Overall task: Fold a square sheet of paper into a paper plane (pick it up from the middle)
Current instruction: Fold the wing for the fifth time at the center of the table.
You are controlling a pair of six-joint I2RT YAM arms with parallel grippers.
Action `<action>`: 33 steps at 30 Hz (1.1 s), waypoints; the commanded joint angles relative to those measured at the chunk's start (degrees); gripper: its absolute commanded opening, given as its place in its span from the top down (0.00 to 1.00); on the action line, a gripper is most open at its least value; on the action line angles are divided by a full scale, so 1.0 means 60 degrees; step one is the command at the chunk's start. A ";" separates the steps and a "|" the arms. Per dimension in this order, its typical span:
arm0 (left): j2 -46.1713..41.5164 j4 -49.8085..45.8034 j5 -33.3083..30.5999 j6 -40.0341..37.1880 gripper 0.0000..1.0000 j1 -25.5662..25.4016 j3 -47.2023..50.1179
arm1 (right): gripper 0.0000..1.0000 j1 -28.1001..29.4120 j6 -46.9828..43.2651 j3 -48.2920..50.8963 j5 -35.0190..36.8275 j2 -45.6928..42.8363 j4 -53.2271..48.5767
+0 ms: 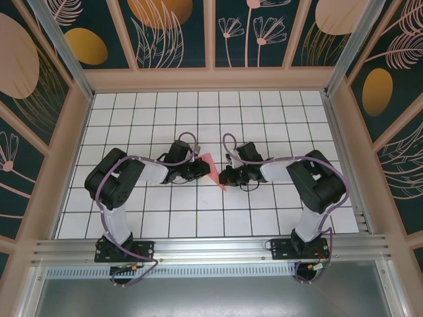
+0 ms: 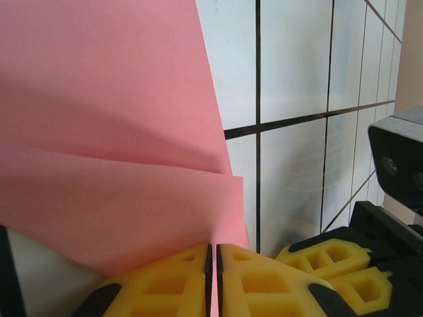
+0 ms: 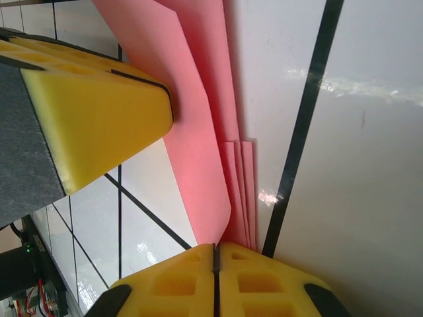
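arms bent inward, elbows out, wrists meeting over mid worktop [image 1: 277, 112]
left tool [image 2: 213, 263] slightly open and right tool [image 3: 215, 263] nearly shut, each with its tips at the folded pink paper [image 1: 211, 166] between them; open tiled worktop on all sides.

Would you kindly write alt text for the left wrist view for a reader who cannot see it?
Folded pink-red paper, layered, lies under the tips of the slightly open yellow left gripper. White gridded table shows to the right.
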State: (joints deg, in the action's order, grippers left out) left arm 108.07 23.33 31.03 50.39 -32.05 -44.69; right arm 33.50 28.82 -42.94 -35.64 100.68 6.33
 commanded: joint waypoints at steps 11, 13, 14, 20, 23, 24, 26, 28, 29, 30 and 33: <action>0.0897 -0.0972 -0.1757 -0.0339 0.85 -0.0013 0.0221 | 0.91 -0.0033 -0.0143 0.0887 -0.0096 -0.0651 -0.0893; 0.0888 -0.0973 -0.1756 -0.0334 0.85 -0.0018 0.0228 | 0.93 -0.0034 -0.0169 0.0888 -0.0061 -0.0439 -0.0889; 0.0888 -0.0964 -0.1759 -0.0317 0.85 -0.0010 0.0237 | 0.93 -0.0035 -0.0183 0.0851 -0.0018 -0.0300 -0.0931; 0.0899 -0.1006 -0.1799 -0.0327 0.85 -0.0011 0.0231 | 0.90 -0.0030 -0.0123 0.0603 0.0368 -0.0990 -0.1096; 0.0885 -0.1067 -0.1845 -0.0319 0.85 -0.0014 0.0215 | 0.82 -0.0018 -0.0142 0.0424 0.0882 -0.1756 -0.1294; 0.0884 -0.1090 -0.1853 -0.0327 0.85 -0.0015 0.0184 | 0.82 -0.0009 -0.0174 0.0344 0.1078 -0.1896 -0.1384; 0.0883 -0.1153 -0.1874 -0.0340 0.85 -0.0016 0.0146 | 0.82 0.0073 -0.0272 0.0193 0.1189 -0.1950 -0.1390; 0.0885 -0.1231 -0.1882 -0.0342 0.85 -0.0016 0.0080 | 0.84 0.0222 -0.0385 -0.0058 0.0991 -0.1727 -0.1314; 0.0909 -0.1266 -0.1891 -0.0356 0.85 -0.0016 0.0053 | 0.85 0.0317 -0.0433 -0.0220 0.0915 -0.1566 -0.1339; 0.0910 -0.1323 -0.1890 -0.0362 0.85 -0.0008 0.0024 | 0.87 0.0431 -0.0493 -0.0412 0.0845 -0.1359 -0.1359; 0.0943 -0.1556 -0.2002 -0.0392 0.85 -0.0012 -0.0091 | 0.90 0.0720 -0.0639 -0.1043 0.0768 -0.0774 -0.1420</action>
State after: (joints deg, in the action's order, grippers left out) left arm 108.07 21.32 30.46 50.41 -32.21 -45.63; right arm 36.51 26.87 -45.82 -31.07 93.30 -0.56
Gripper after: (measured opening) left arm 0.148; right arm 0.106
